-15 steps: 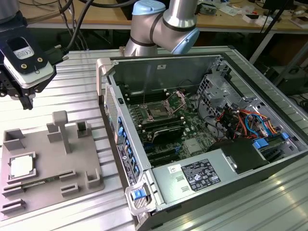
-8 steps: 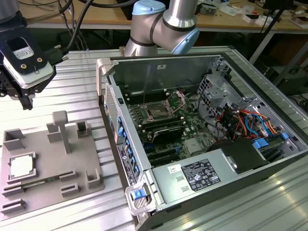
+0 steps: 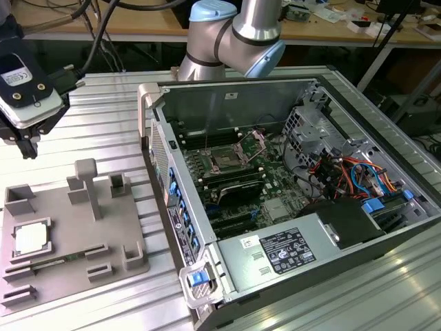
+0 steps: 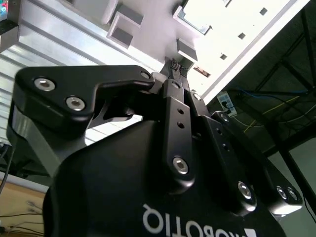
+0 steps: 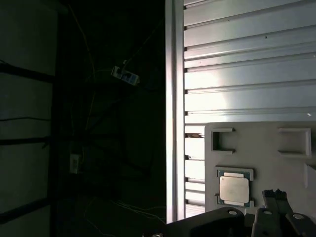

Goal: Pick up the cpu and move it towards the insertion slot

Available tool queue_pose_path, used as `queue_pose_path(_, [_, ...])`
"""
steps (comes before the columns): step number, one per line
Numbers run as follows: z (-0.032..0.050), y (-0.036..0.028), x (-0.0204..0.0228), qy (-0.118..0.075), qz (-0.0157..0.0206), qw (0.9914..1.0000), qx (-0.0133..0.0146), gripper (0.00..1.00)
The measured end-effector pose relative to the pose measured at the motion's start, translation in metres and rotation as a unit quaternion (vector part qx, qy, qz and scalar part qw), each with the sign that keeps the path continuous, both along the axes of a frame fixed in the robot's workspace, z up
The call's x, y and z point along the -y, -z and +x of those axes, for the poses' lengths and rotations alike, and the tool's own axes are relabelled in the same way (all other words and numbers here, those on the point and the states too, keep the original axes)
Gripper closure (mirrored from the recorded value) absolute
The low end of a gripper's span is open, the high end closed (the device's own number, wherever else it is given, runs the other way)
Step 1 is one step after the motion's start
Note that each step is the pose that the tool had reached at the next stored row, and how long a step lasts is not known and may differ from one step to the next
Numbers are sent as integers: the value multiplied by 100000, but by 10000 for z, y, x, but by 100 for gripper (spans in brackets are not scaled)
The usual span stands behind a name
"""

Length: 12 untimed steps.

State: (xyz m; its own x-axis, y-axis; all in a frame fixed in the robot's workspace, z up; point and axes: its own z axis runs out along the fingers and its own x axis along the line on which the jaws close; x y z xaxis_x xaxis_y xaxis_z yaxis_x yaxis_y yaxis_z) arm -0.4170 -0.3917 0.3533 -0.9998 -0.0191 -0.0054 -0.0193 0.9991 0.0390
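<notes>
The cpu (image 3: 31, 238) is a flat silvery square lying in a recess of the grey plastic tray (image 3: 69, 227) at the exterior view's left. In the first wrist view the cpu (image 5: 234, 189) lies just beside the dark fingertips. My gripper (image 3: 27, 143) hangs above the tray's far end, well clear of the chip, with its fingers together and nothing between them; it also shows as the gripper (image 4: 174, 65) and the gripper (image 5: 276, 195). The insertion slot (image 3: 224, 158) sits on the motherboard inside the open computer case, its metal load plate (image 3: 253, 143) hinged up.
The tray carries several raised blocks, the tallest a post (image 3: 87, 186). The open computer case (image 3: 275, 234) fills the exterior view's right, with its near wall (image 3: 172, 207) between tray and socket. Cables (image 3: 344, 172) and a drive cage (image 3: 310, 131) crowd the case's far side. The slatted aluminium table (image 5: 247, 64) ends at an edge (image 5: 174, 98).
</notes>
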Motion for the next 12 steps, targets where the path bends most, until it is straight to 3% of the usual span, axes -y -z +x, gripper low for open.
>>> queue_pose_path(1, [-95,47,77,-64,50,100000,-2,75])
queue_pose_path(2, [-97,55,93,-127,9,100000,-4,73])
queue_pose_path(3, [-98,59,101,-157,-15,100000,-2,67])
queue_pose_path(8, [-104,76,122,-202,-61,100000,-10,66])
queue_pose_path(9, [-105,78,124,-206,-60,100000,-3,60])
queue_pose_path(12, [-105,81,126,-211,-55,100000,5,60])
